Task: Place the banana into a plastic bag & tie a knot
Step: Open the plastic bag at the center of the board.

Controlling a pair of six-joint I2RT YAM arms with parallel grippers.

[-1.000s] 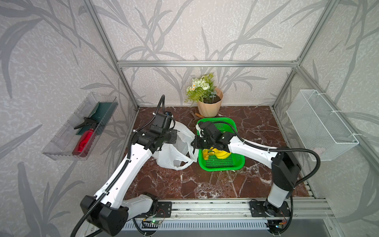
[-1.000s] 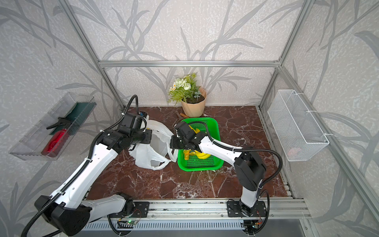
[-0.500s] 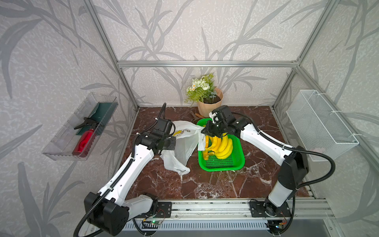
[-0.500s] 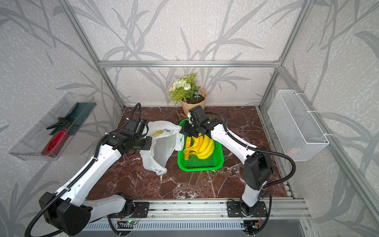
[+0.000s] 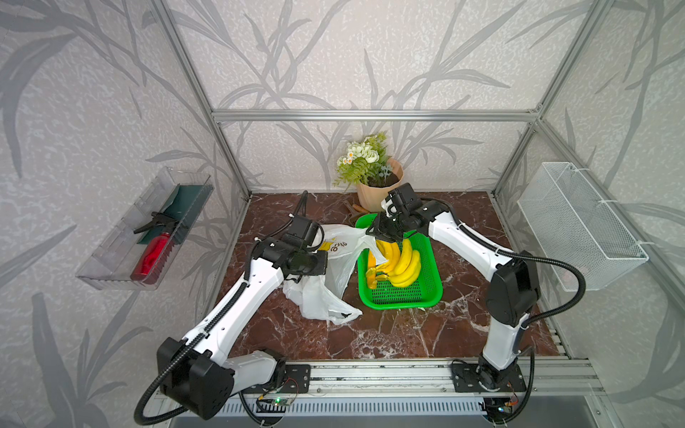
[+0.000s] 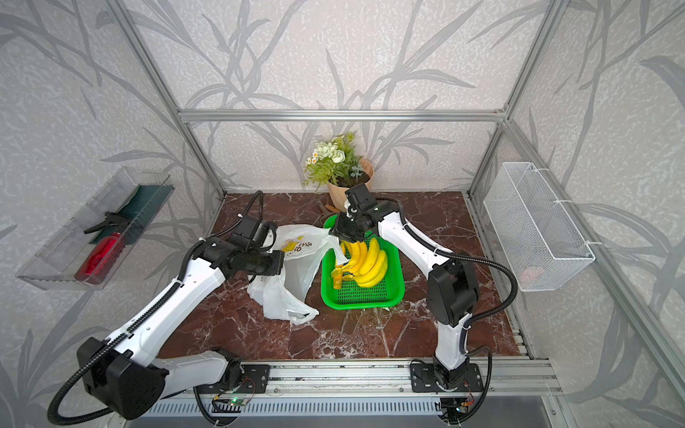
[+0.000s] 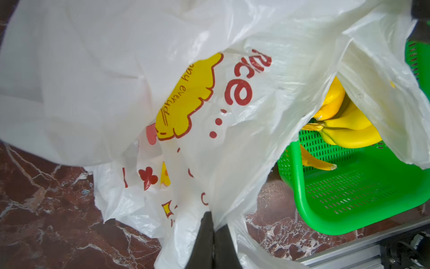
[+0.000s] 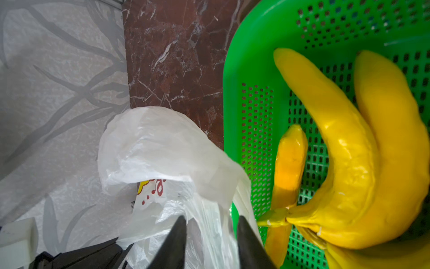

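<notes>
Nearest on the bench (image 5: pixel 407 333), frame ctr in both top views: the plastic bag (image 5: pixel 322 292) (image 6: pixel 285 296), lower part slumped on the marble, upper part lifted.

Writing on it, left wrist view: big red letters, only "ce" clearly readable, w/ red dots after. There is also a yellow cloud print w/ small script, legible bit "everyd"; the rest is lost in folds. Red flower & pink heart prints sit lower down.

The left hand (image 7: pixel 213 233) is at the bottom ctr of its wrist pic. Its two black fingers (image 7: pixel 204 242) are pressed together, pinching a fold of bag film.

The right hand (image 8: pixel 210 233) is at the bottom ctr of its own pic, tips spread apart. Loose film runs btwn them; can't tell if either tip touches it. In a top view it hangs over the far-left corner of the green basket (image 5: pixel 402 304), and the bag's edge reaches up to it.

The bananas (image 5: pixel 402 263) lie in the basket just right of the bag, not in the bag. A bag flap drapes across the bunch's left side.

Farthest back, upper ctr: a flower pot (image 5: pixel 374 198) against the rear wall.
</notes>
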